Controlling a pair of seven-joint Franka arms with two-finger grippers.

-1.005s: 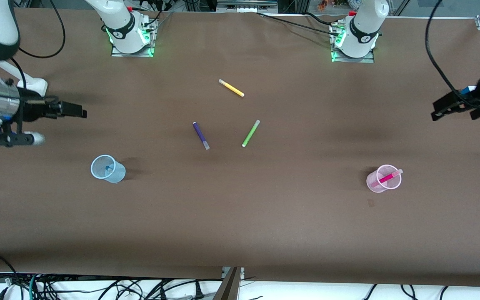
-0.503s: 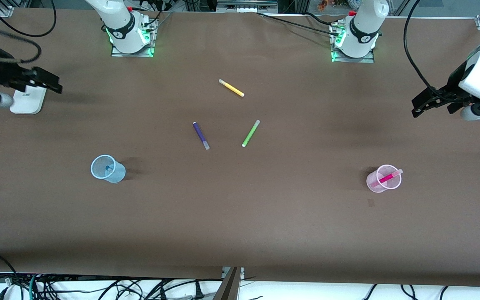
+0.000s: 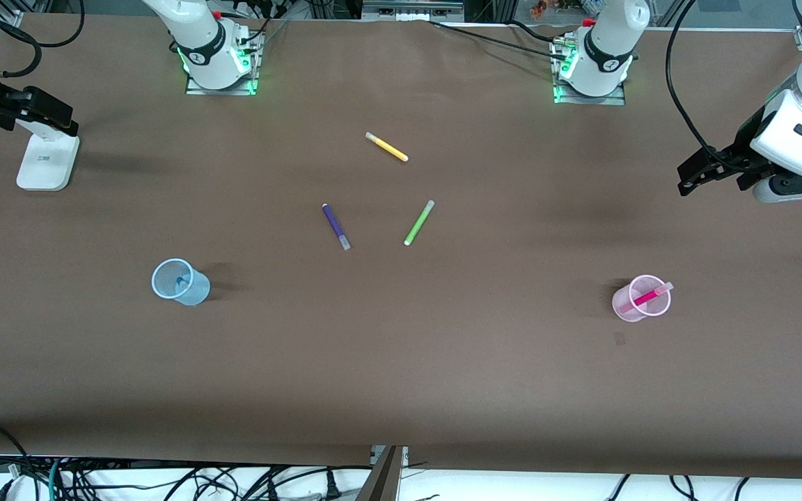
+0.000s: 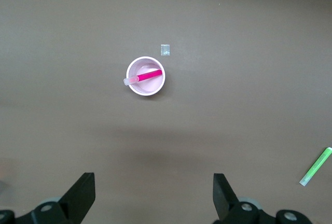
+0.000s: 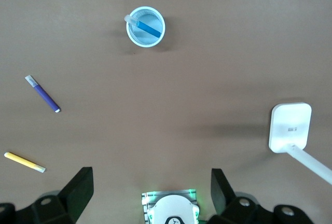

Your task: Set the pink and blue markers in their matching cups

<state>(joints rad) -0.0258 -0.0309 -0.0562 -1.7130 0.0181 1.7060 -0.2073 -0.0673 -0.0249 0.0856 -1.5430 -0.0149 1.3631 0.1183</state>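
Observation:
The pink marker (image 3: 646, 297) leans inside the pale pink cup (image 3: 629, 310) toward the left arm's end of the table; both show in the left wrist view, marker (image 4: 148, 75) in cup (image 4: 147, 88). The blue marker (image 5: 147, 27) leans inside the pale blue cup (image 5: 136, 38); in the front view the blue cup (image 3: 192, 291) stands toward the right arm's end. My left gripper (image 3: 695, 176) is open and empty, raised at the table's left-arm end. My right gripper (image 3: 46, 115) is open and empty, raised at the right-arm end.
A dark purple marker (image 3: 335, 225), a lime green marker (image 3: 418, 223) and a yellow marker (image 3: 386, 147) lie mid-table, farther from the front camera than the cups. A white stand (image 3: 46, 163) sits under my right gripper. A small pale tape patch (image 4: 165, 50) lies beside the pink cup.
My left arm has come down a little; my right arm has risen and drawn back toward its base's side of the table, away from the cups. The cups and markers have not moved.

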